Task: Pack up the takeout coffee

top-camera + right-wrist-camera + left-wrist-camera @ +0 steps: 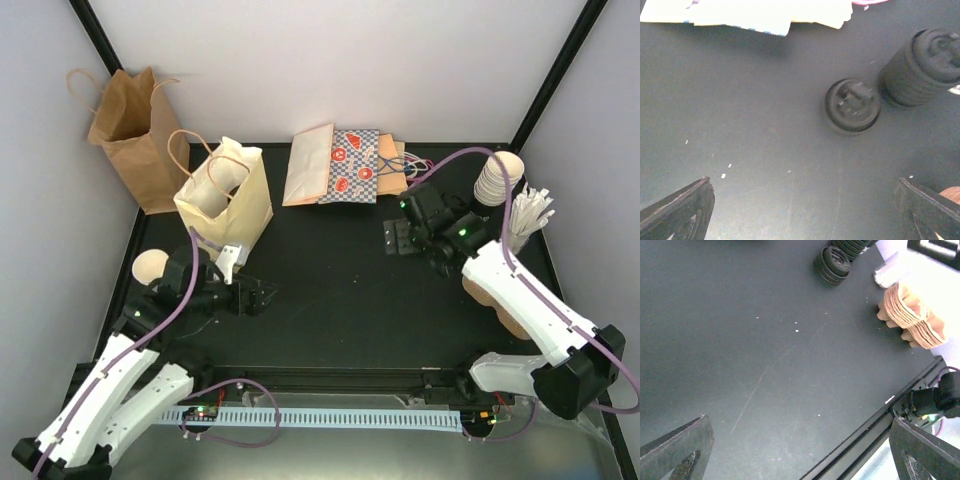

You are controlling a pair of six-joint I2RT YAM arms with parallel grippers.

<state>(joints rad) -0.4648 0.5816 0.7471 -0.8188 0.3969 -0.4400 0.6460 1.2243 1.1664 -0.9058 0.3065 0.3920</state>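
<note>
**Top view**
- Cups: a stack of white paper cups (497, 178) stands at the upper right of the frame, just beside the bundle of white sticks (527, 213) and apart from both grippers.
- Cream bag (225, 197): upright and open at the top, upper left of centre.
- Left gripper (256, 297): well above the black table (330, 290) at lower left, below the cream bag.
- Right gripper (396, 237): right of centre, below the flat bags (345, 165).

**Left wrist view**
- Left gripper (797, 455): jaws spread wide, one finger in each lower corner, nothing between them.
- Brown sleeves (912, 315): a stack lying at the right edge.
- Lid stack (832, 262): black, at the top of the frame.

**Right wrist view**
- Right gripper (800, 210): jaws spread wide and holding nothing.
- Short lid (852, 105) stack: black, on the table, right of centre.
- Lid stack (925, 67): upper right, just beside the short stack.
</note>
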